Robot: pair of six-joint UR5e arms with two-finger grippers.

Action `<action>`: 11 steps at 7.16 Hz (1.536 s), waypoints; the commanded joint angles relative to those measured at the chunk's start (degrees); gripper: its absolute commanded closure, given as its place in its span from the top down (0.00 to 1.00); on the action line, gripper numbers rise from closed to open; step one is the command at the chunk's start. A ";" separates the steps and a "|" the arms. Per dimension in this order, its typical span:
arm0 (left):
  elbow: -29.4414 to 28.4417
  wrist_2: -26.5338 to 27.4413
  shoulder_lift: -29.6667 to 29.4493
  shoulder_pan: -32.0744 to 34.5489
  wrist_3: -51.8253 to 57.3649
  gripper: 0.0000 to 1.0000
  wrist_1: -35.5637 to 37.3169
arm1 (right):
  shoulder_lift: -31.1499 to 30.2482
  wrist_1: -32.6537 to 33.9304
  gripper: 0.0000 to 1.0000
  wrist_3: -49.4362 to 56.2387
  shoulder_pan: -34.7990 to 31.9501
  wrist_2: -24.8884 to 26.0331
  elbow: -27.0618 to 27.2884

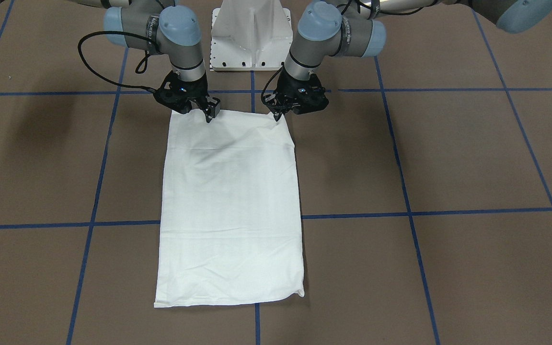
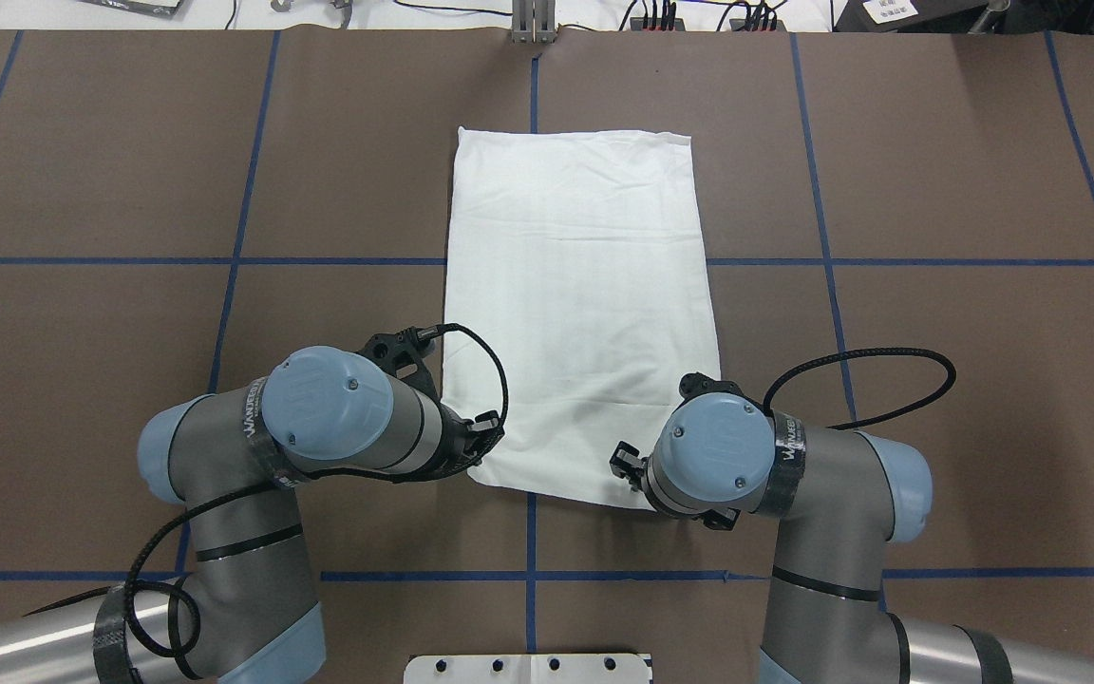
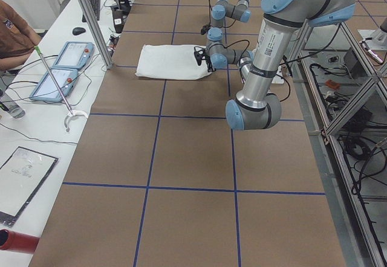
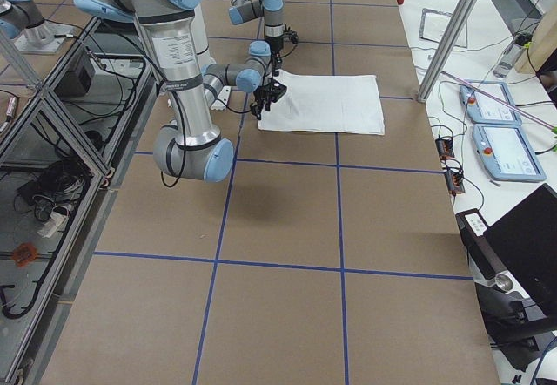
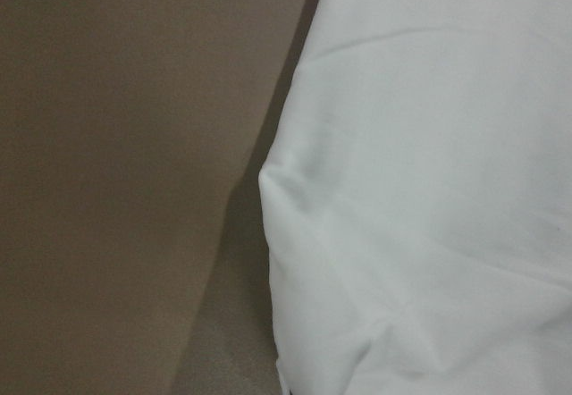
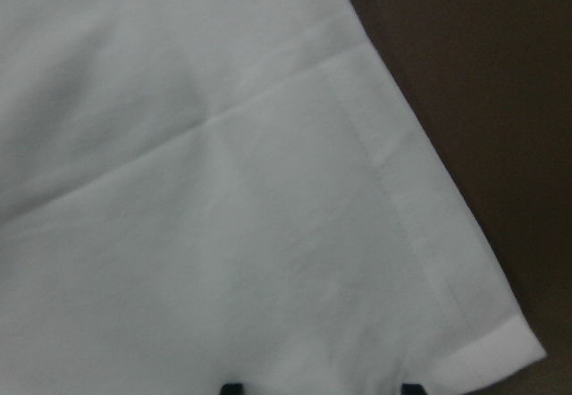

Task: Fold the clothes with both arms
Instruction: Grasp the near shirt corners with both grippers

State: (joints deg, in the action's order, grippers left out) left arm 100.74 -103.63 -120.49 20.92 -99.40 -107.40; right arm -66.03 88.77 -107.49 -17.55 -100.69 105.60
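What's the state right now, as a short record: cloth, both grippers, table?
cloth: white, a long rectangle, lying flat
right gripper: open, at one robot-side corner of the cloth
left gripper: at the other robot-side corner; shut on the cloth
table: brown surface with a blue tape grid

You see a plain white cloth on brown worktop point(image 1: 472, 153), gridded in blue tape point(image 1: 41, 93). Grey with light-blue joint caps point(image 1: 180, 26): left arm point(image 2: 234, 518), right arm point(image 2: 822, 532). Black: left tool point(image 1: 276, 116), right tool point(image 1: 198, 113), cables point(image 2: 889, 352). White: pedestal point(image 1: 252, 33).
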 commanded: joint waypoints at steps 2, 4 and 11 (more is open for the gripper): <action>-0.02 0.01 -0.01 0.00 0.00 0.00 -0.09 | 0.46 0.00 0.08 -0.17 -0.03 -0.03 0.14; -0.11 0.01 0.08 0.00 0.00 0.00 -0.01 | 1.16 0.00 0.00 -0.26 -0.47 -0.03 0.14; 13.91 -2.18 5.07 -0.52 -0.17 0.00 6.12 | -0.59 0.18 0.00 0.18 -2.32 -1.70 10.92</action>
State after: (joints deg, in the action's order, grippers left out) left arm 109.56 -104.94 -117.39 20.82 -99.50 -103.85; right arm -65.81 88.88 -107.37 -19.98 -102.22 113.63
